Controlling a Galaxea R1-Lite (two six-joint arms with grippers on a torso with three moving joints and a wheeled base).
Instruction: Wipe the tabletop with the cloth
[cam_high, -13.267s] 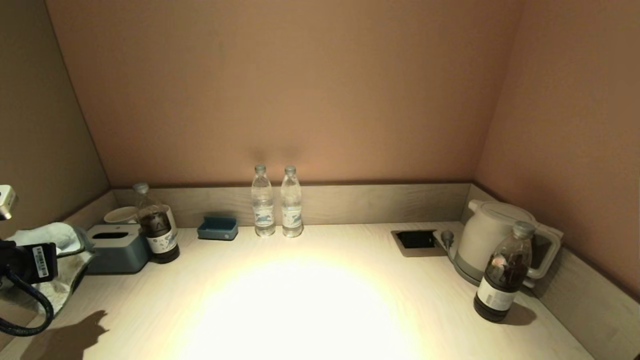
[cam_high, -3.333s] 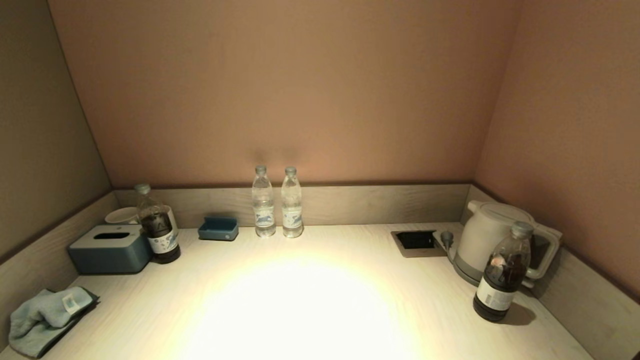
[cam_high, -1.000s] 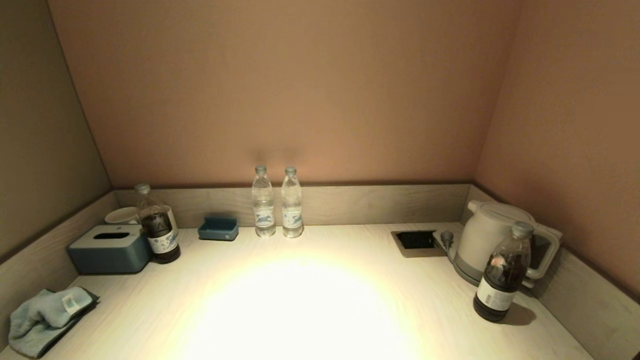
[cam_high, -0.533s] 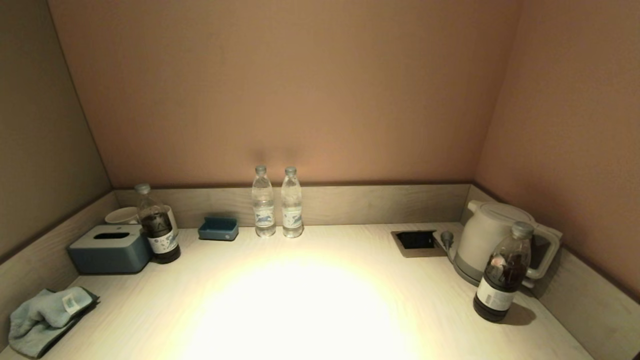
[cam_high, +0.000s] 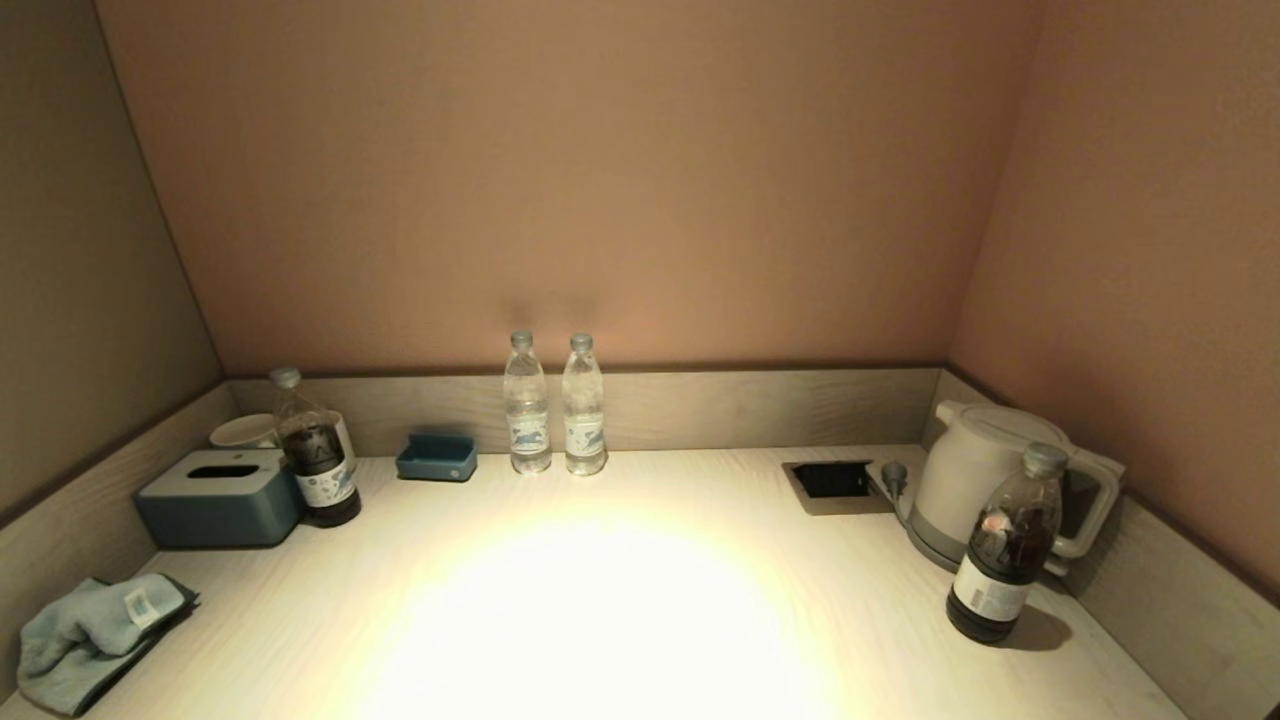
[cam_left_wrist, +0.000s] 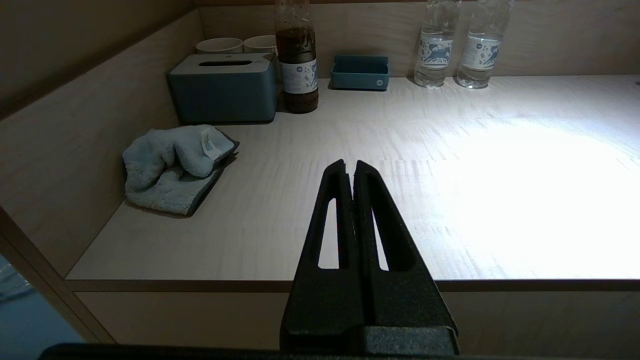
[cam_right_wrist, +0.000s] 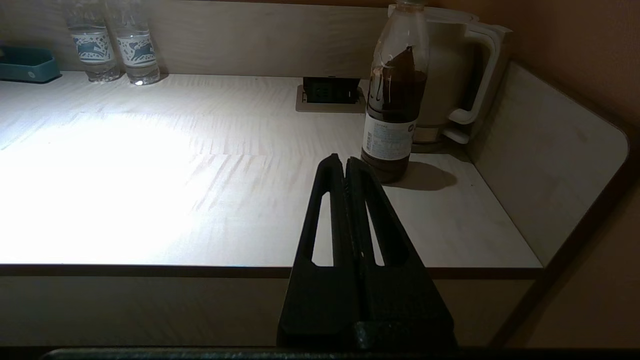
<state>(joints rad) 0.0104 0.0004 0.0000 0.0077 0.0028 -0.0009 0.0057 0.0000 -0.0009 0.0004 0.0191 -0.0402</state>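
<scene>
Beside the tissue box, on its near side: cloth, crumpled on the surface, released since you last held it. Left end effector: closed, empty, withdrawn to the surface's front edge. Right end effector: closed, empty, parked likewise. Wiping appears finished.

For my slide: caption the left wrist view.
Shut left pincer before the wooden tabletop; crumpled light-blue cloth lies apart.

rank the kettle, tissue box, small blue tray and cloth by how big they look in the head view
1. kettle
2. cloth and tissue box: alike, and the cloth lies nearer the camera, so unranked
3. small blue tray
</scene>
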